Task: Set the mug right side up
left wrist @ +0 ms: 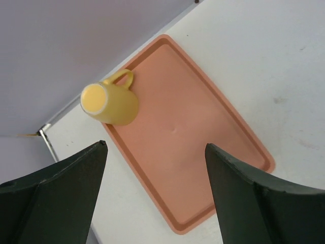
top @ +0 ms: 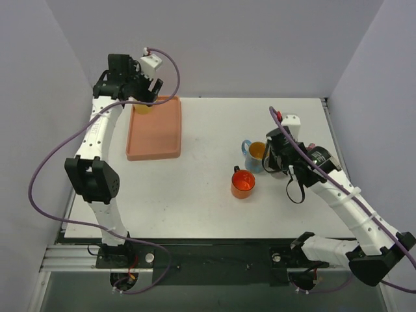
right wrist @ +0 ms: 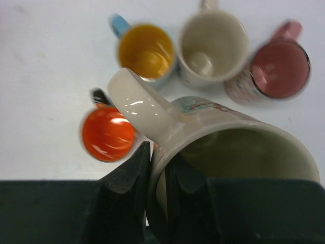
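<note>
At 3 o'clock on the table (top: 195,188), right gripper (right wrist: 157,163) clamps the tilted cream mug (right wrist: 223,127) by its rim. Orange mug (right wrist: 107,133) at its 9, three mugs at 12. Left gripper (left wrist: 156,146) gapes over the tray (left wrist: 203,152); yellow mug (left wrist: 109,104) at 10.

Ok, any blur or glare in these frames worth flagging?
Right wrist view: the held white mug shows glare on its handle, and the orange mug and pink mug look soft. Left wrist view: yellow mug and tray are sharp. Top view: even light.
</note>
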Motion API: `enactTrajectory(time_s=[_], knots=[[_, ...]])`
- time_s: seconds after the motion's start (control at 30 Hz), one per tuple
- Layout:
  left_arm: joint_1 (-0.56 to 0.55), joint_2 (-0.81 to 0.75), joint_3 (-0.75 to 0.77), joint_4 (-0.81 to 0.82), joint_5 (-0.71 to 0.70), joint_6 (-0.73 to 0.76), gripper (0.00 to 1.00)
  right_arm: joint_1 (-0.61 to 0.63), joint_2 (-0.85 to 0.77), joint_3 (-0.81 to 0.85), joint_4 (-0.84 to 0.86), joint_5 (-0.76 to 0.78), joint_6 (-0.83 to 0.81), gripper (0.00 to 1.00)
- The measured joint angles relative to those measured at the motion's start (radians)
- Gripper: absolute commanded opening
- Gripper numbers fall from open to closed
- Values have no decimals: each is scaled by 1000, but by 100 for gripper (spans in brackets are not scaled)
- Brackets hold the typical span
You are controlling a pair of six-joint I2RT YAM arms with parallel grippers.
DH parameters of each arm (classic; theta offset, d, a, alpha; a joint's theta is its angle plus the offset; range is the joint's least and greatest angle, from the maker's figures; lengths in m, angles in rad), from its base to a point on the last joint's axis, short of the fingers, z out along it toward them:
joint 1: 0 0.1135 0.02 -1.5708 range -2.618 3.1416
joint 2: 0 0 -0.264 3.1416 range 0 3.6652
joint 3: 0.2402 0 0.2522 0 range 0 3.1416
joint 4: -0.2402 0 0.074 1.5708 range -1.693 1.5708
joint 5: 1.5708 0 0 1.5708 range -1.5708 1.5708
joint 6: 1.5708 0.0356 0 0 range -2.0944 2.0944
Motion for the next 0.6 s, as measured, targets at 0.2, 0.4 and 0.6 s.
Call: enactTrajectory(time_s=[0.2, 0.4, 0.6], knots=[[-80, 208, 188, 7, -139, 208, 89, -70, -57, -349, -16, 44, 59, 0], [-77, 438, 379, 11, -225, 500, 89, -82, -47, -474, 140, 6, 77, 0], [-69, 568, 384, 45, -290, 773, 88, -117, -11, -532, 249, -16, 81, 0]])
